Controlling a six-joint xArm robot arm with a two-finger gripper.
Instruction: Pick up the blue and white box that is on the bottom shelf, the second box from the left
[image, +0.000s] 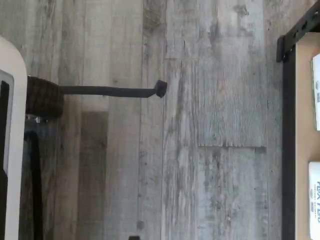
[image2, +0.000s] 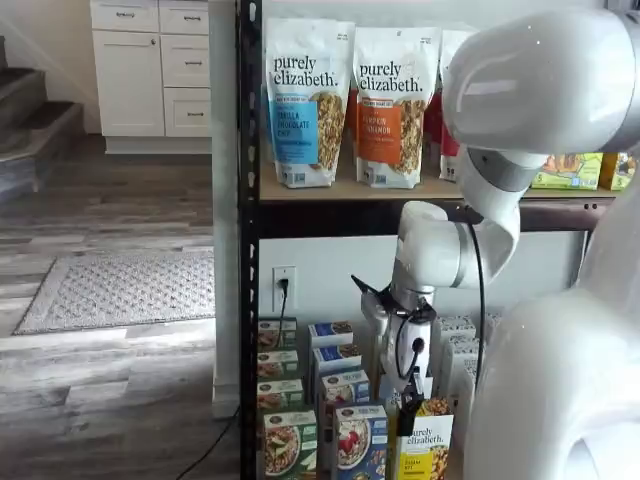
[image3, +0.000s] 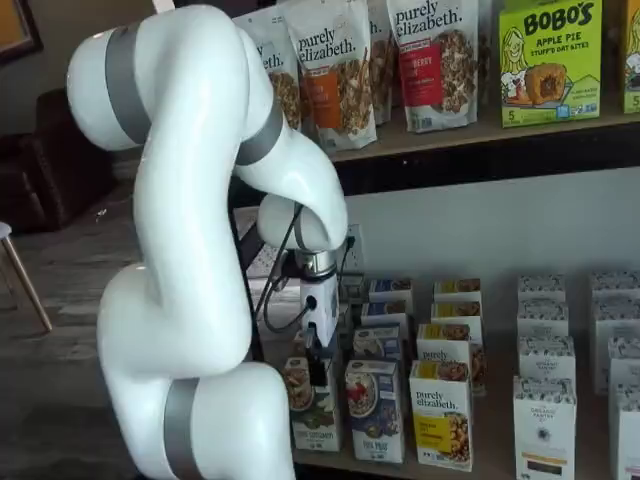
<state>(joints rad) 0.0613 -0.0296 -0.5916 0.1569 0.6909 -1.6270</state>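
Nearby, yellow "purely elizabeth" box (image3: 443, 414) flanks the blue and white box (image3: 375, 408); claw (image3: 317, 362) spread wide.

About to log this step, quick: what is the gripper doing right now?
Gripper: open, holding nothing, hanging in front of the boxes on the bottom shelf.

Blue and white box (image3: 375, 408) with red berries, yellow-fronted box (image3: 441, 428), grey wood-grain floor (image: 175, 150), white arm (image3: 190, 250).
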